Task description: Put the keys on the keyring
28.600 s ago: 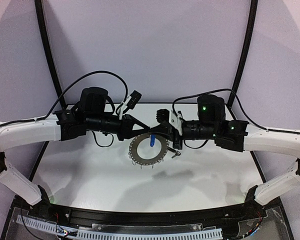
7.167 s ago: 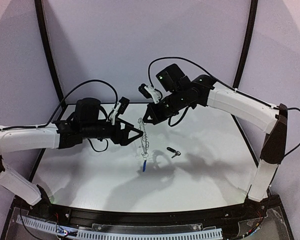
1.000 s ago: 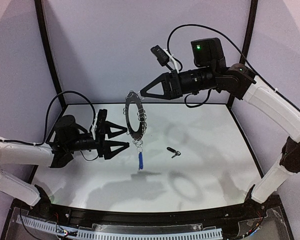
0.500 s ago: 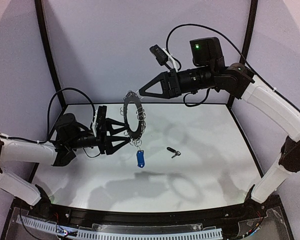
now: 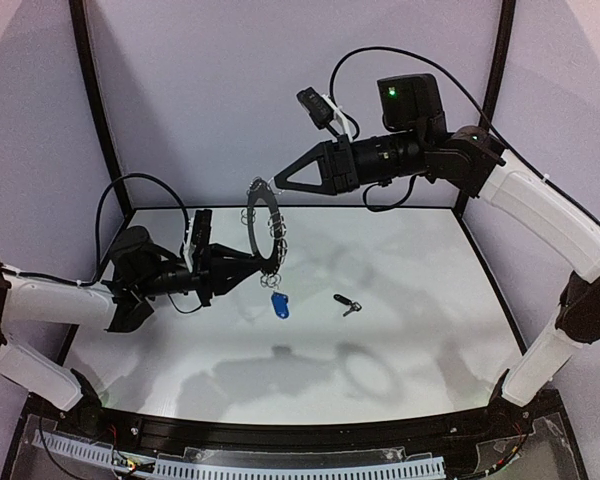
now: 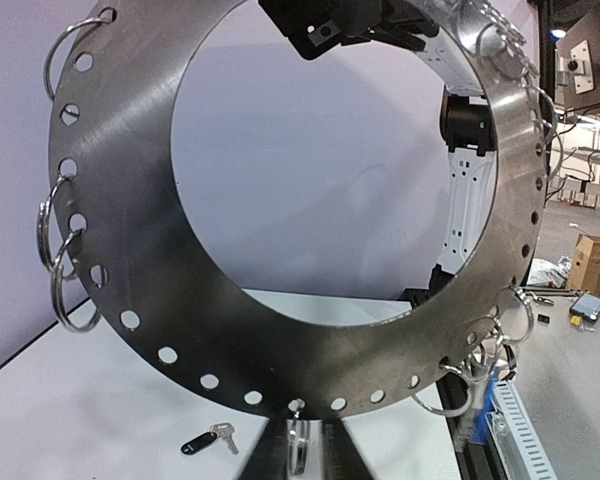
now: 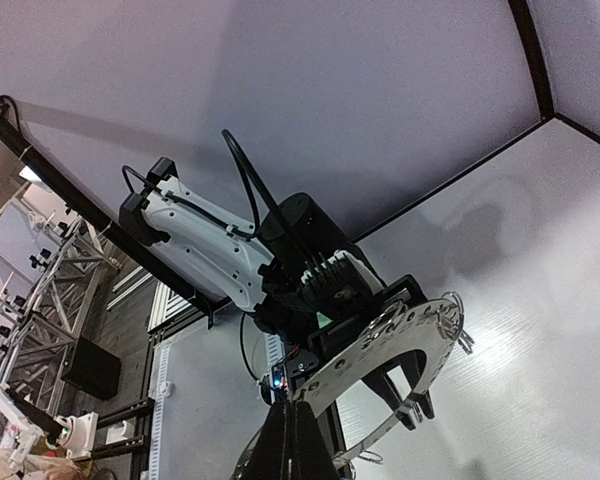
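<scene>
**Figure.** Keyring (image 6: 110,200) held upright above the table (image 5: 420,340). The right gripper (image 5: 273,184) pinches its rim at 12 o'clock. The left gripper (image 5: 263,263) is pressed onto the rim at 6 o'clock, just above the hanging blue key (image 5: 278,306). The black key (image 5: 347,305) lies on the table at 3 o'clock from the blue one. The lower grip should probably be firm before the upper one lets go, so the ring does not swing.

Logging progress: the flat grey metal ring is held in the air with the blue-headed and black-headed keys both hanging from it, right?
No. Only the blue-headed key hangs from the flat grey metal ring; the black-headed key lies on the white table, per the top view.
</scene>
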You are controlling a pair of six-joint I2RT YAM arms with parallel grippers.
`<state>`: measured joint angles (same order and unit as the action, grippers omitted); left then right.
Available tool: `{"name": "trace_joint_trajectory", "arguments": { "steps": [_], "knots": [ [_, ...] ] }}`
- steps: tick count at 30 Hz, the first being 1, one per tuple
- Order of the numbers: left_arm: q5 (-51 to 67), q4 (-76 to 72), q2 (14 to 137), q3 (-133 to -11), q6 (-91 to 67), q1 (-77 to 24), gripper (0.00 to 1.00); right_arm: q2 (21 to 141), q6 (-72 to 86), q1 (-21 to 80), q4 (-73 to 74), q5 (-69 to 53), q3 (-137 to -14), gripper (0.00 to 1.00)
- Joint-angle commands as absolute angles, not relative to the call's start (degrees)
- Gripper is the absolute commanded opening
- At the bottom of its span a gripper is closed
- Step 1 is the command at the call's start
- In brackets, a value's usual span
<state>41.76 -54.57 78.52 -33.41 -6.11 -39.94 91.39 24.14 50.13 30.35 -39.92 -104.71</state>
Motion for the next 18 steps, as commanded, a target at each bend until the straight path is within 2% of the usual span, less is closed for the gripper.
{"name": "trace_joint_trajectory", "arguments": {
  "steps": [1, 2, 8, 13, 18],
  "knots": [
    [42.1, -57.3, 78.1, -33.1, -6.2, -40.2, 0.05, 91.7, 24.9, 49.7, 27.4, -40.9, -106.4, 0.00],
    [41.9, -57.2, 78.0, -33.0, -6.2, -40.2, 0.02, 91.5, 24.9, 49.7, 27.4, -40.8, -106.3, 0.00],
    [40.6, -55.8, 76.7, -31.9, -6.3, -40.2, 0.01, 90.5, 23.8, 49.7, 28.2, -39.0, -105.5, 0.00],
    [37.8, -45.6, 72.8, -32.3, -6.7, -40.2, 0.01, 87.8, 22.8, 49.3, 28.4, -34.1, -101.6, 0.00],
    [36.0, -31.3, 67.6, -34.5, -6.3, -40.2, 0.01, 86.5, 24.5, 46.9, 25.5, -34.9, -96.2, 0.00]
  ]
}}
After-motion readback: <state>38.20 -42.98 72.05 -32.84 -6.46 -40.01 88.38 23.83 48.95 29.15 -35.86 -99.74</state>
